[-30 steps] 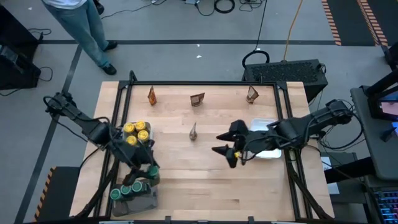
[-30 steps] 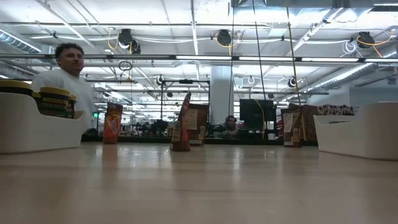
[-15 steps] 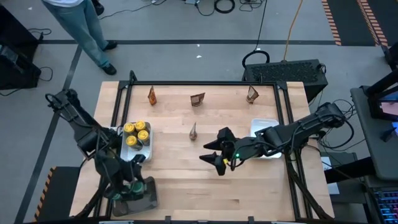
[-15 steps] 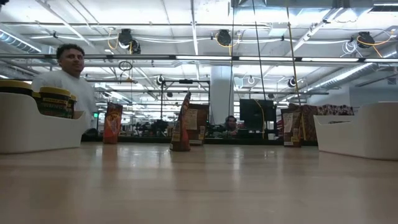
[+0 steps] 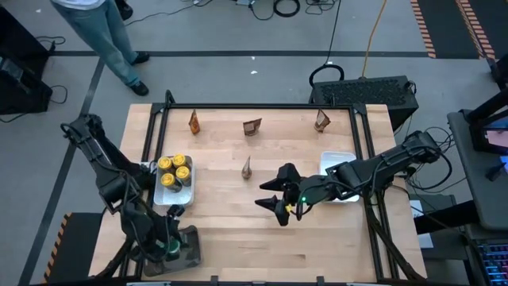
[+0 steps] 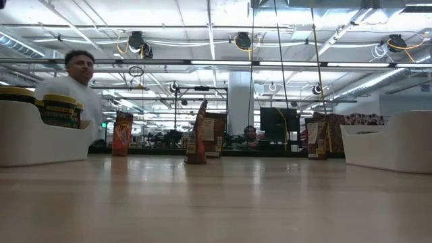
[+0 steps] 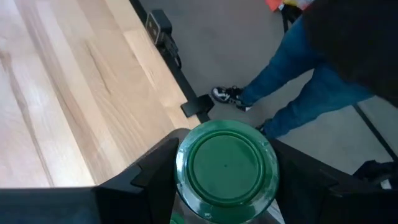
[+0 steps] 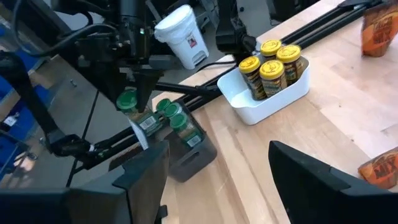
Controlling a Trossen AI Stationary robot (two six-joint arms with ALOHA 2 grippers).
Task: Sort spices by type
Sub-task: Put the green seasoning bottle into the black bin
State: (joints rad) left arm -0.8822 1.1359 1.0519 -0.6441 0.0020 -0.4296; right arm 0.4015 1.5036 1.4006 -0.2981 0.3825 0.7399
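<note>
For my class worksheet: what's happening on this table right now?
A two-armed robot is sorting spices. The left gripper holds a green-lidded jar above the dark tray, where other green jars already sit. The right gripper hangs open over mid-table. Yellow-lidded jars fill a white tray; four packets remain loose.

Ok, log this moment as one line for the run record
left gripper: shut on green-lid jar, held above dark grey tray | right gripper: open, empty, mid-table | yellow-lid jars: in white tray | packets: unsorted

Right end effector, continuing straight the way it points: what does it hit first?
Likely the bare table ahead, as the right end effector tilts downward; farther along that line lies the gap between the dark grey tray and the white tray of yellow-lidded jars. Depth unclear.
</note>
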